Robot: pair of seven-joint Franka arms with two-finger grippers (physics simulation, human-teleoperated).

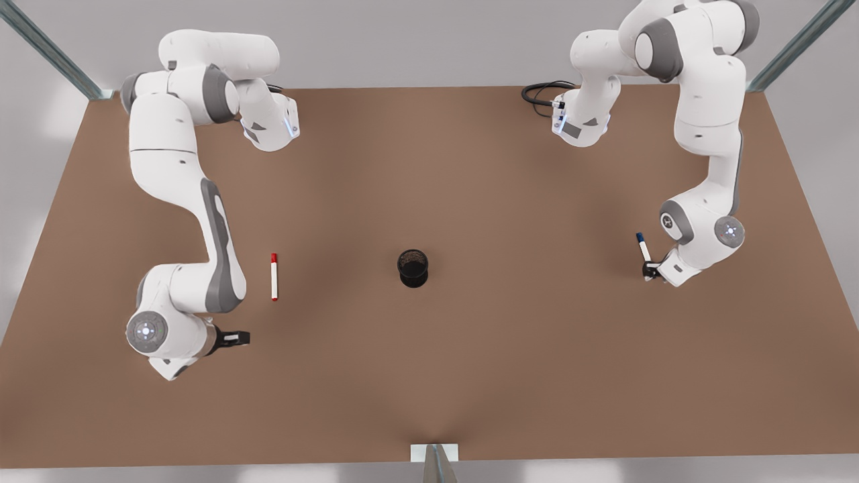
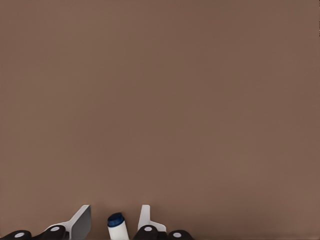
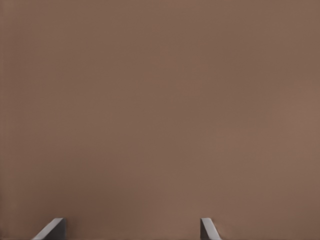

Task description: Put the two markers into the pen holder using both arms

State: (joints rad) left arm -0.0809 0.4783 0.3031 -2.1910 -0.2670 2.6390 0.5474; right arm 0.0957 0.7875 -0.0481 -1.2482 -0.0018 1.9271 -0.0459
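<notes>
Left end effector (image 1: 649, 272), black and two-fingered, sits at the front view's right, its flat grey fingers (image 2: 80, 222) on either side of the thin white-barrelled marker with a dark blue cap (image 1: 643, 246); whether they press the barrel cannot be told from the wrist view, where a small gap shows on each side of the round cap (image 2: 116, 220). Right end effector (image 1: 236, 337) waits at the front view's left with its wedge-shaped fingers (image 3: 52, 229) spread wide above bare matte brown table (image 1: 523, 335). Near it the slim white marker with a red cap and red tip (image 1: 274, 276) lies flat on the table, apart from the fingers. Between the two markers, well apart from both, the small black cylindrical mesh cup (image 1: 413, 267) stands upright.
</notes>
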